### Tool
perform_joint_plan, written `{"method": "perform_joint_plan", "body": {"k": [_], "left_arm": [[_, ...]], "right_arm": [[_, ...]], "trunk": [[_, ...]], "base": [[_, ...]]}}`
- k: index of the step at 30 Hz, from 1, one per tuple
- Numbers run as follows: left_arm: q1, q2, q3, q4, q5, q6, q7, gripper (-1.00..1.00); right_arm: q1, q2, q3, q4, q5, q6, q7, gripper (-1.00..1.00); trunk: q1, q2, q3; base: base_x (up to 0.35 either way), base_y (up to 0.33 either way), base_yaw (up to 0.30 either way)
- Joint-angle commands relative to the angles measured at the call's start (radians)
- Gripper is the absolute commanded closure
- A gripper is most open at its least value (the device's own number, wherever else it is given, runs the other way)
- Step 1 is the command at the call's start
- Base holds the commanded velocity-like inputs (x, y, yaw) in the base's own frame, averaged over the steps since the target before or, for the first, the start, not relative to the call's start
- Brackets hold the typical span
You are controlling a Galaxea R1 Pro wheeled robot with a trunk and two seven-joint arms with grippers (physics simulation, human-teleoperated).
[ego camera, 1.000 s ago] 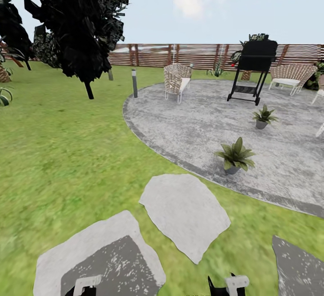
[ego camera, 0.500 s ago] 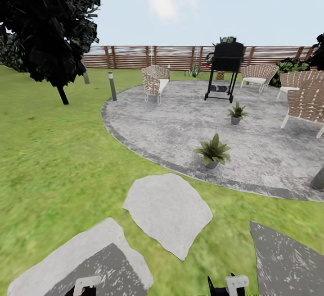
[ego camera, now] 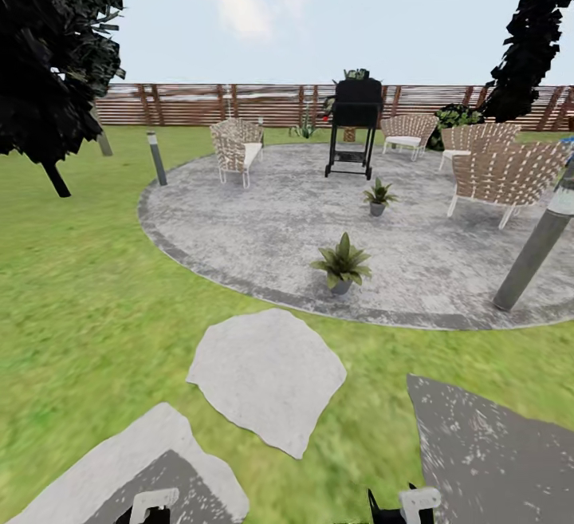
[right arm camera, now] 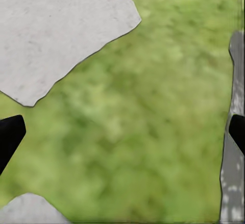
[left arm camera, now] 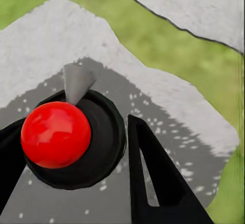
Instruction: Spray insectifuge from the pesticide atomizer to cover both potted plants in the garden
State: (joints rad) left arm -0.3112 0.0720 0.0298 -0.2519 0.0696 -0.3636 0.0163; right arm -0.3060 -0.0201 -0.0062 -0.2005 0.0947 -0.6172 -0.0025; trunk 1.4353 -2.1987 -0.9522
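Looking from head: 2 potted plants, nearer [ego camera: 342, 263] and farther [ego camera: 378, 196], on round patio [ego camera: 239, 221] beyond stepping stones [ego camera: 267, 376]. Left wrist: left gripper [left arm camera: 71, 157] clenched on pesticide atomizer [left arm camera: 69, 139], red-capped. Right wrist: right gripper [right arm camera: 122, 132] spread wide above lawn [right arm camera: 153, 132].

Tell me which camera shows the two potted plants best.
The head view: the nearer potted plant and the farther potted plant both stand whole on the patio. The wrist views look down on grass and stepping stones instead.
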Motion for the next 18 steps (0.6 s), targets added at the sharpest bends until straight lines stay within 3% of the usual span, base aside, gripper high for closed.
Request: {"method": "perform_joint_plan", "body": {"k": [1, 18], "left_arm": [[0.000, 0.000, -0.001, 0.000, 0.007, -0.003, -0.001, 1.00], [0.000, 0.000, -0.001, 0.000, 0.007, -0.003, -0.001, 1.00]], "right_arm": [[-0.001, 0.000, -0.001, 0.001, 0.007, -0.003, 0.000, -1.00], [-0.001, 0.000, -0.001, 0.001, 0.007, -0.003, 0.001, -1.00]], "trunk": [[0.000, 0.000, 0.000], [0.000, 0.000, 0.009]], "base": [[0.000, 0.000, -0.300], [0.000, 0.000, -0.300]]}}
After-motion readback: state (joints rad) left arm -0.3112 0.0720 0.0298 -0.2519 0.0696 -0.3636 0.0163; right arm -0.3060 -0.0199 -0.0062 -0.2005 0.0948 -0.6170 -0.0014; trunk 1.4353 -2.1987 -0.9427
